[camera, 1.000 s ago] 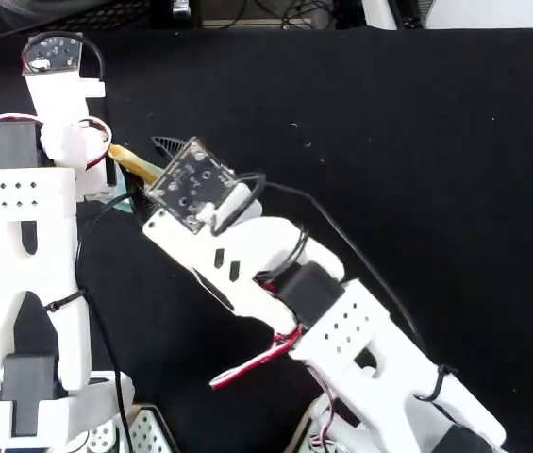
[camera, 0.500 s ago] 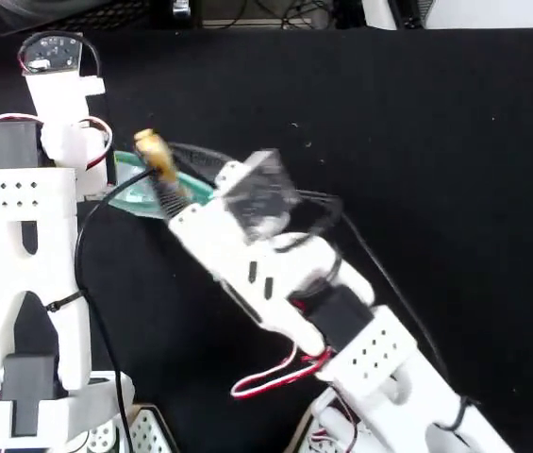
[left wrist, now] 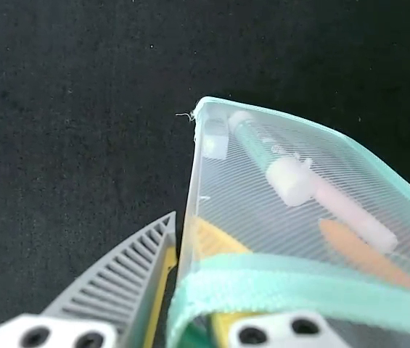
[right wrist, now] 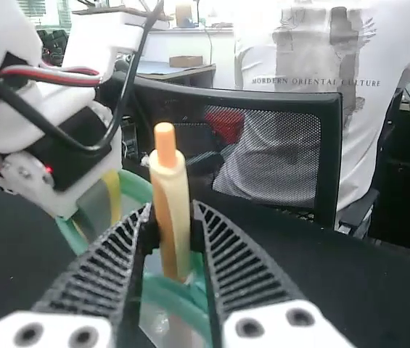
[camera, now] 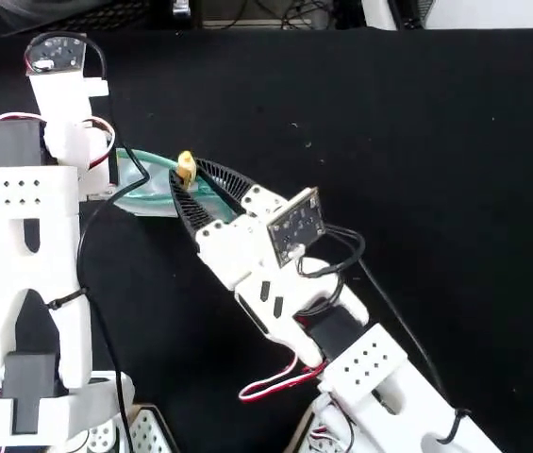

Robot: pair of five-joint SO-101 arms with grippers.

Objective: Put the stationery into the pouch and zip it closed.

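A translucent pouch (left wrist: 284, 217) with a teal rim holds a white and pink pen (left wrist: 321, 196), a small white block (left wrist: 215, 138) and an orange item. My left gripper (left wrist: 181, 255) is shut on the pouch's end by the rim. In the high view the pouch (camera: 148, 193) lies beside the left arm (camera: 25, 236). My right gripper (camera: 191, 181) is shut on a yellow-orange pen (camera: 186, 168). In the right wrist view that pen (right wrist: 168, 203) stands upright between the black ribbed fingers (right wrist: 117, 254), its lower end in the pouch's teal mouth (right wrist: 183, 297).
Black cloth covers the table (camera: 417, 142), with open room to the right and at the back. The right arm (camera: 341, 349) crosses the lower middle. A mesh chair (right wrist: 277, 145) and a person stand beyond the table edge.
My right gripper swung right and turned its wrist. The pen went from lying tilted near the left arm to standing upright between my right gripper's fingers over the pouch's mouth. The left arm kept still.
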